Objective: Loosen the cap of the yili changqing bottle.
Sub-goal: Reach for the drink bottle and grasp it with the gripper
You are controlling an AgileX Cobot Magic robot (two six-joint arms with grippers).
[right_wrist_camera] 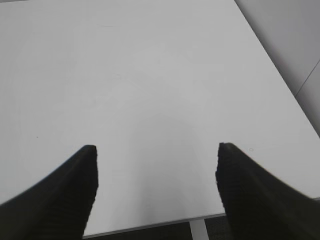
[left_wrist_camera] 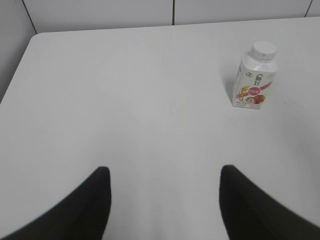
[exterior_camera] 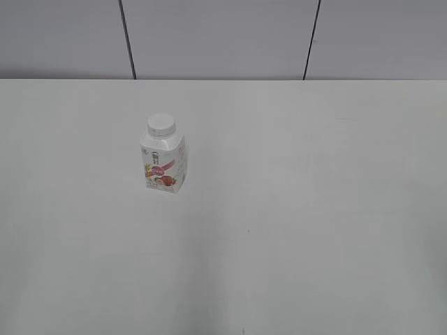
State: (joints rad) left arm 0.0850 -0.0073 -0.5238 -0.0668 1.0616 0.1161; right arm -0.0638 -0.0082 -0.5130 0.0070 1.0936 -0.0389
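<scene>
Nothing gripped yet; step in hand looks like the approach, one arm to hold the bottle [exterior_camera: 164, 162] body, the other to twist the cap [exterior_camera: 160, 125]. Bottle stands upright left of centre on the table [exterior_camera: 314, 209], label toward the camera, cap seated on the neck. In the left wrist view it sits up and right of the left gripper [left_wrist_camera: 165, 190], well apart, so that arm is the nearer one; likely best to clamp the squarish body low across flat sides so it can't spin or tip, then bring the right gripper [right_wrist_camera: 156, 170] down over the cap, centred, and turn. Bottle is light and narrow-based, so an off-centre nudge could knock it over. Right wrist view shows no bottle, only tabletop and its edge. Both grippers have fingers spread wide, holding nothing. Table is plain white, matte, bare around the bottle, a few tiny specks. Behind it a grey panelled wall [exterior_camera: 223, 35] with dark vertical seams.
</scene>
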